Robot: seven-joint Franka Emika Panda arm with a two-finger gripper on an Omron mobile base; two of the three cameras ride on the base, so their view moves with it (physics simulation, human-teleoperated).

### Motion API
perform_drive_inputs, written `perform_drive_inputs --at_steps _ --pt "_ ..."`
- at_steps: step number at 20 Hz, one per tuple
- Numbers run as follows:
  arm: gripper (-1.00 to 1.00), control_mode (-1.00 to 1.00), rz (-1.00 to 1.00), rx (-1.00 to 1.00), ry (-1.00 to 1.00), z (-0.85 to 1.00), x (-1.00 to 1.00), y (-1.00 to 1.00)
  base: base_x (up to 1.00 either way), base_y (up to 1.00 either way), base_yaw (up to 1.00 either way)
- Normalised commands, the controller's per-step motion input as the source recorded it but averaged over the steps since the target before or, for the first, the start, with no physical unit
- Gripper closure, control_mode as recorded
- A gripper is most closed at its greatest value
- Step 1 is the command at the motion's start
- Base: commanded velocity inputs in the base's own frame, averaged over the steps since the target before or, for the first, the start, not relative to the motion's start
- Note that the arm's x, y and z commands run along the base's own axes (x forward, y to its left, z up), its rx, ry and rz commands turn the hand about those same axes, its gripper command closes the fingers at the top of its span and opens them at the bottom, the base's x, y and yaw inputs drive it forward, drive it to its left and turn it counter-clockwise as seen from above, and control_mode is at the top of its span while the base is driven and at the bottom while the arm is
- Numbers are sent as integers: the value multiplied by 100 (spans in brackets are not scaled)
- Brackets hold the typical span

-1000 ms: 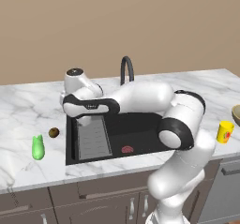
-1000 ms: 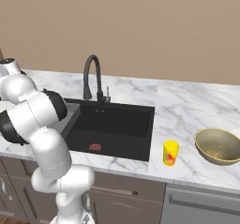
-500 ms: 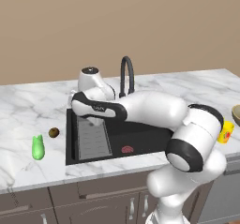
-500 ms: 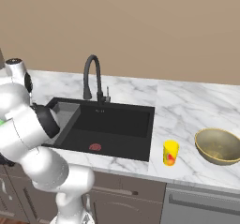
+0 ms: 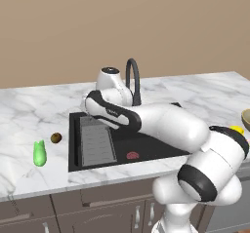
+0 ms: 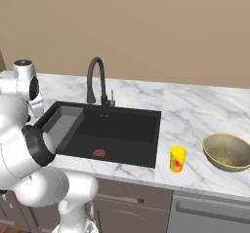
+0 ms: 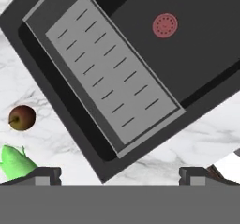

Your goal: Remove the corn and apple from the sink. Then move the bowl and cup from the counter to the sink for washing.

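On the counter point(image 5: 29, 115), to the left of the sink point(image 5: 146, 146), the corn point(image 5: 39, 153) and the apple point(image 5: 56, 138) are lying near each other but apart, both outside the basin. Seen from the hand view, the apple point(image 7: 21, 117) is sitting on the marble just beside the sink's dark rim point(image 7: 70, 120), and the green tip of the corn point(image 7: 16, 163) is showing at the lower left edge. The gripper point(image 7: 120, 174) is hanging over the sink's left side with its jaws spread fully wide and nothing between them; its 2 dark fingertips point(image 7: 44, 174) are showing at the bottom of that view. Below it, the ribbed grey drain rack point(image 7: 110, 73) is lying inside the basin along its left side, and a flat reddish round item point(image 7: 165, 26) is resting on the black floor beside the rack. At the back rim, the black arched faucet point(image 6: 95, 81) is standing upright. Right of the sink, in the right base view, the cup point(image 6: 177, 159) is standing upright on the counter point(image 6: 195, 115) close to the front edge, and the bowl point(image 6: 227, 151) is sitting further right, apart from the cup.
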Motion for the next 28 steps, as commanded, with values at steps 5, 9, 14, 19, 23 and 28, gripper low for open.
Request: perform_drive_inputs --at_steps 5,9,14,19,23,28 --pt "-100 -100 23 -3 4 12 -20 -38 0 0 0" --pt "-100 -100 26 -4 3 10 -22 -38 0 0 0" --pt "-100 -100 24 -3 2 9 -24 -38 0 0 0" --pt "-100 -100 15 -3 0 7 -24 -39 0 0 0" --pt "-100 -100 10 -3 0 8 -21 -42 0 0 0" --pt "-100 -100 6 -3 0 7 -20 -42 0 0 0"
